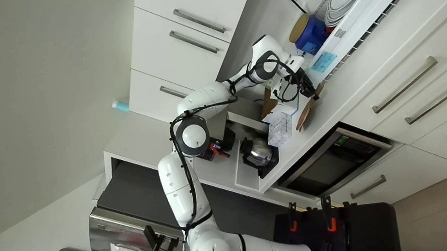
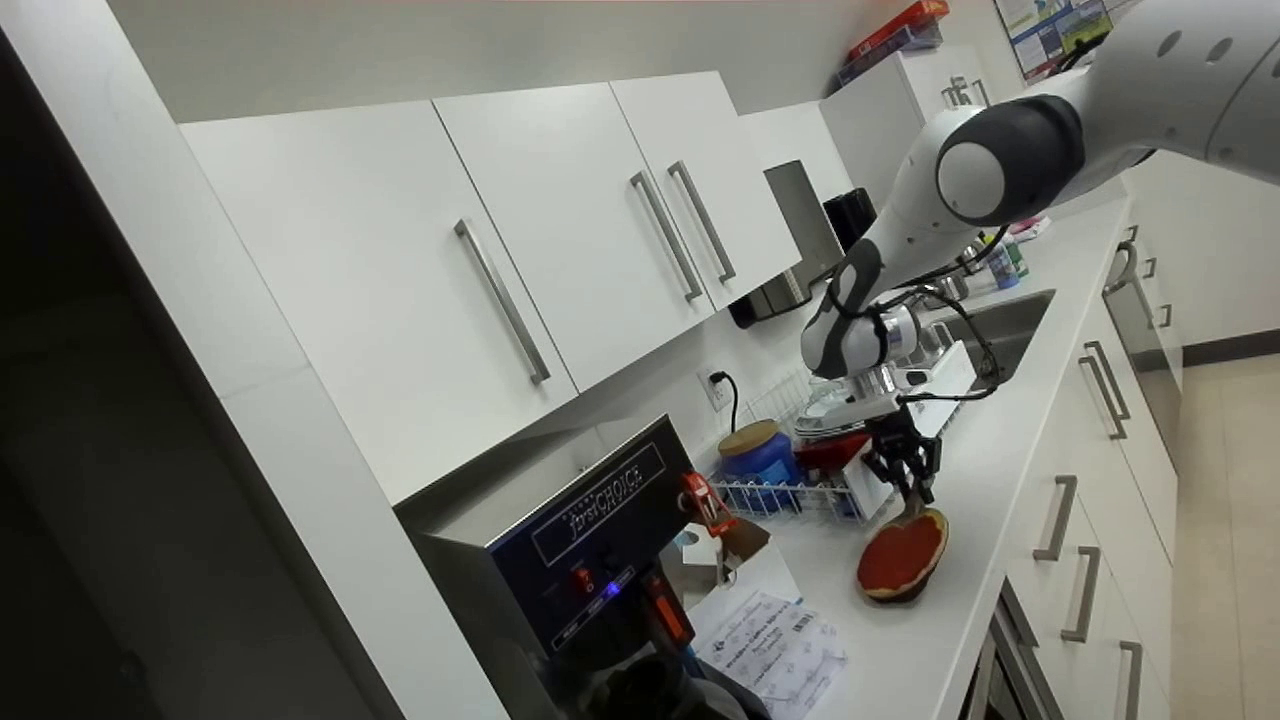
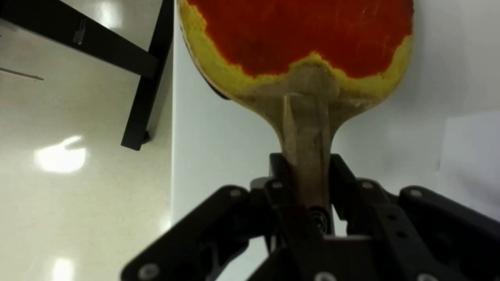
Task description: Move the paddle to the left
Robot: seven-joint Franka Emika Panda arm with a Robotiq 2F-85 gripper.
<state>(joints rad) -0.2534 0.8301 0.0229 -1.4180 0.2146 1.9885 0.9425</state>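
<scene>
My jaws are narrow, holding the paddle (image 3: 308, 74) by its handle (image 3: 306, 152), a finger (image 3: 278, 166) against each side. The paddle fills the top of the wrist view; in an exterior view its red face (image 2: 900, 555) sits lower right, over the table (image 3: 218, 156); whether it touches, I can't tell. My first worry is twist: I have only the slim handle, so the broad end may droop or swivel if I move fast. Next is direction. Down the left of the wrist view the table stops and floor (image 3: 105, 199) shows; should I take that way as left and overshoot, a slip would drop the paddle. In both exterior views the rack (image 1: 371, 4) stands near the jaws and the packet (image 2: 772, 640) lies left of the paddle, so a wrist turn could knock the former and a low sweep shove the latter. A dark sliver (image 3: 219, 92) shows under the paddle's edge; if it is a separate piece, I may drag it too.
</scene>
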